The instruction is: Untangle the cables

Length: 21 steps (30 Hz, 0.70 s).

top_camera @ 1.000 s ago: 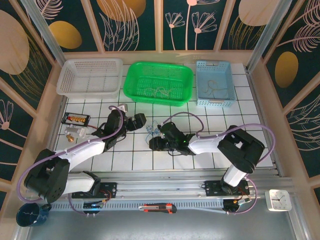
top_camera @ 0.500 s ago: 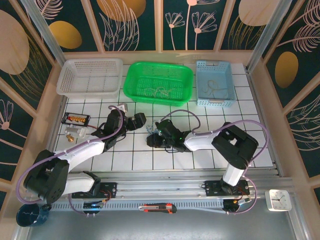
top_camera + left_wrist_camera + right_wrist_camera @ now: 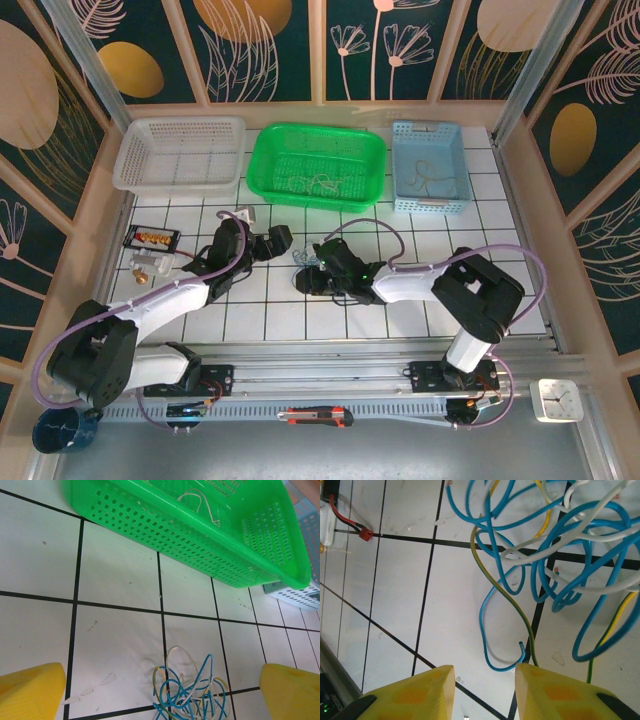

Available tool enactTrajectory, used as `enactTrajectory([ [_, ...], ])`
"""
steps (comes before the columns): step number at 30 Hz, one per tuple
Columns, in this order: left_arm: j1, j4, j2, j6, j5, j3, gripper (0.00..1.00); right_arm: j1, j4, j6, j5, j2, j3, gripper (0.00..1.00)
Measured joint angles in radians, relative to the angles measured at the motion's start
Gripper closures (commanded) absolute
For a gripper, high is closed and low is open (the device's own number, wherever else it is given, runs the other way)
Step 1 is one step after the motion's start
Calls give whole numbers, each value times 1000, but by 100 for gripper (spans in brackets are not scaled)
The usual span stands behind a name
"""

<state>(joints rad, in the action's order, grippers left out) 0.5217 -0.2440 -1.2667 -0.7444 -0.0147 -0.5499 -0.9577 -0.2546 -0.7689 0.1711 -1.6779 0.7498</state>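
At the far left of the tiled tabletop (image 3: 470, 225) a white mesh basket (image 3: 180, 152) stands against the back wall. Nearer the arms lies a small black tray (image 3: 151, 238) holding brass-coloured parts. The left gripper (image 3: 283, 245) reaches in from there, well above the tiles. Its jaws are spread wide and hold nothing; in the left wrist view its yellow fingertips (image 3: 30, 690) sit at the two bottom corners, with bare tile and the tangle between them. The cables (image 3: 306, 259) lie on the tabletop just right of that gripper, in front of the green basket (image 3: 318, 140) and apart from it. They form a loose knot of blue, yellow-green and pale grey loops. The right gripper (image 3: 305, 283) is at the near side of the knot, pointing towards the left. Its jaws are partly apart and the gap between them is bare. A hooked blue cable end lies just beyond the tips, and an olive strand runs down beside one finger. In the right wrist view a red-tipped lead (image 3: 366, 534) lies at the upper left, well apart from the knot. Pale wires (image 3: 318, 183) rest in the green basket. Further right, a light blue basket (image 3: 430, 205) holds another thin wire (image 3: 428, 178).
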Motion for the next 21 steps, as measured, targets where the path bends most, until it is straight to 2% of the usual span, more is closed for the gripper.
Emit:
enactTrajectory([
  [21, 0, -15, 0, 0, -2, 0, 1, -2, 5, 0, 1, -50, 2, 63],
])
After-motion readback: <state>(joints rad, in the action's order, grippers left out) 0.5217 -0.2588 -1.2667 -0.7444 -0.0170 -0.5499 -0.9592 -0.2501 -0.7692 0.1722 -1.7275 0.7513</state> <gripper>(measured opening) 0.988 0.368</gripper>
